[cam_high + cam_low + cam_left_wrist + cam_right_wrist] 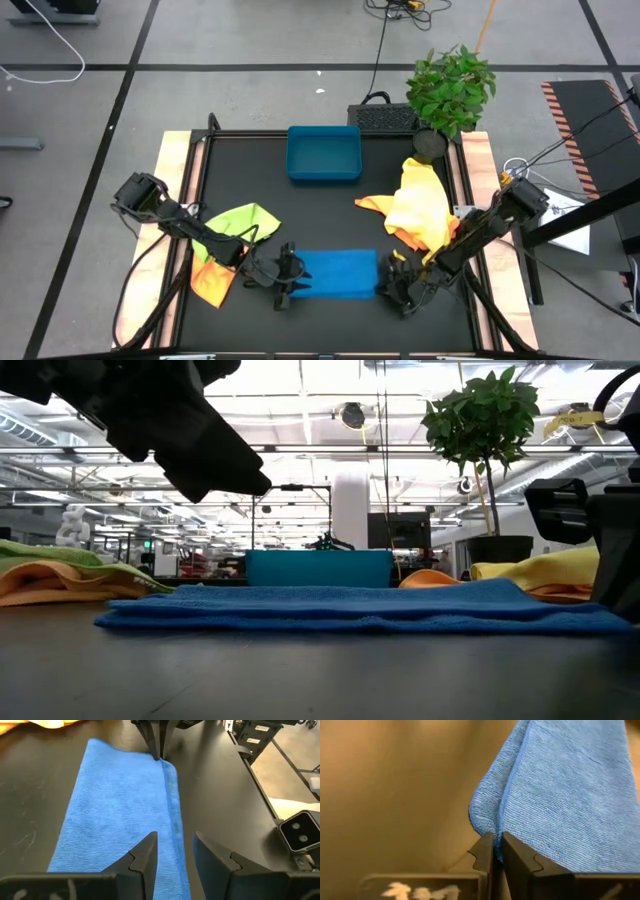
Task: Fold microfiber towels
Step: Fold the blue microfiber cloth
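High view shows the folded blue microfiber towel (337, 274) lying flat as a long rectangle near the front edge of the black surface (330, 215), between the two arms. It looks light, limp and slightly grippy, so it should drape and crease easily but give no stiffness to push against; corners and doubled edges seem the best places to pinch. The right gripper (497, 851) sits at the towel's right end with its fingers nearly shut at the corner; cloth is caught between them. The left gripper (172, 851) hovers over the towel's left end, fingers partly open astride the folded edge, holding nothing. A loose yellow and orange cloth pile (415, 208) lies toward the right edge, a lime green and orange heap (228, 245) toward the left.
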Motion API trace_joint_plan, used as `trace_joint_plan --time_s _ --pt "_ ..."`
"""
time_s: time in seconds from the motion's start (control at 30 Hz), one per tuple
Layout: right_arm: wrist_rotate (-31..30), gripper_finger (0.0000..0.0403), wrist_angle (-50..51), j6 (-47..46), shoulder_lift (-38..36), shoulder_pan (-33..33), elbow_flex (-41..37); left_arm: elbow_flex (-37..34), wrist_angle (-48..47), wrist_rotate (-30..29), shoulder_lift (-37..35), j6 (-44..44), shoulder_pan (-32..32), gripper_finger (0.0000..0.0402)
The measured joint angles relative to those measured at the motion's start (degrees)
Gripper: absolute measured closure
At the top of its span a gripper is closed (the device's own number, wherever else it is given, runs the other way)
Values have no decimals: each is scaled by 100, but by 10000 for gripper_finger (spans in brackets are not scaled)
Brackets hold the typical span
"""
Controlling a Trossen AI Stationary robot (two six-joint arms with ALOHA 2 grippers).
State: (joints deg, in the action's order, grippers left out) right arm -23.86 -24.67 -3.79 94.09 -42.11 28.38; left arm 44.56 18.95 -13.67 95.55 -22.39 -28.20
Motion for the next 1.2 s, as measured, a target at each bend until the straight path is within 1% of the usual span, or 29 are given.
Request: trace_joint_plan --time_s 0.17,0.3,0.4,0.6,0.77,1.07,1.2 --pt "-29 392 230 0 -360 7 -13 0 1 0 0 105 -1 277" --pt "-9 395 221 2 -446 4 -11 0 2 0 0 154 -1 277" --pt "-1 383 303 -45 -449 6 -4 0 3 0 0 177 -1 277" --pt "9 342 617 -430 -451 84 -2 0 3 0 0 318 1 277" --pt "6 317 681 -492 -455 129 1 0 12 0 0 374 6 277" --pt "-14 312 743 -495 -457 164 7 -2 12 -2 0 374 3 277" --pt "-7 312 752 -540 -457 257 7 -2 12 -224 0 376 1 277"
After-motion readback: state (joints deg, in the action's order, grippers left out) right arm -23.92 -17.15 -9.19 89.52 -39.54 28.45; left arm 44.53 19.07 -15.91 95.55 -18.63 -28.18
